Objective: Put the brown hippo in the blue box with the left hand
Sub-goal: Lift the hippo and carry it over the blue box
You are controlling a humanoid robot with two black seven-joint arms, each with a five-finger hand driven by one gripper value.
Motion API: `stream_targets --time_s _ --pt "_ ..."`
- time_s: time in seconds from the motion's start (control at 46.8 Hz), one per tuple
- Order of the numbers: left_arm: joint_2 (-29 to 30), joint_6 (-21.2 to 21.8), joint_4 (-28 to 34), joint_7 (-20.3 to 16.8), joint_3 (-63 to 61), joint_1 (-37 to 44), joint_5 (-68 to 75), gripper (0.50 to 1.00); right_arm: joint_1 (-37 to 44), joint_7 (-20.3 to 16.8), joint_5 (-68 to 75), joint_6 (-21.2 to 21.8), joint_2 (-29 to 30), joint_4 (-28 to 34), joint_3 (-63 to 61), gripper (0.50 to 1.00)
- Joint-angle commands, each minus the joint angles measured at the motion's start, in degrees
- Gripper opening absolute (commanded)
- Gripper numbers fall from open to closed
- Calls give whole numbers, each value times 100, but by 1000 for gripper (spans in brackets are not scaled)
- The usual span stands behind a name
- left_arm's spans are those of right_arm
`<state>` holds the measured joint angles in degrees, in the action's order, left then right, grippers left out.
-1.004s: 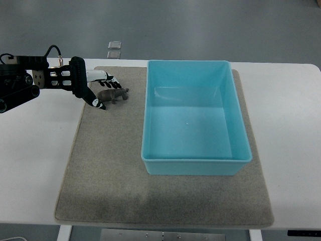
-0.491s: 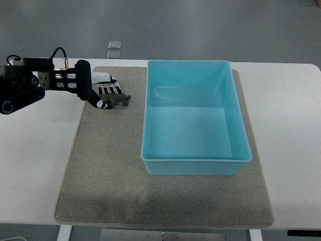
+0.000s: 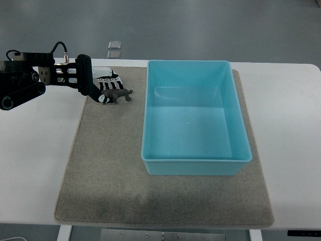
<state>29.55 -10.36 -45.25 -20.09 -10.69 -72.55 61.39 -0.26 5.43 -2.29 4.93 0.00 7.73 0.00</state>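
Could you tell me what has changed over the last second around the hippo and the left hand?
The left hand moved right along the mat, reached the brown hippo and closed its fingers on it; the hippo now sits slightly further right, nearer the blue box. The box and mat stayed put, and the box is still empty.

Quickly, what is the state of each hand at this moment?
Left hand: fingers closed around the brown hippo, over the mat.
Right hand: not in view.
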Motion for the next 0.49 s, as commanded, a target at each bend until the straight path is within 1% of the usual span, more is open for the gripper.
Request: stream_targets --time_s 0.0,0.214,0.47 --pt "7 77 -2 -4 146 -101 -4 500 0 2 0 -1 0 0 0 936" --pt "-1 350 -46 -13 419 -365 -13 500 0 2 0 -1 0 0 0 936" --pt "-89 368 -203 -13 770 -462 -40 500 0 2 0 -1 0 0 0 936"
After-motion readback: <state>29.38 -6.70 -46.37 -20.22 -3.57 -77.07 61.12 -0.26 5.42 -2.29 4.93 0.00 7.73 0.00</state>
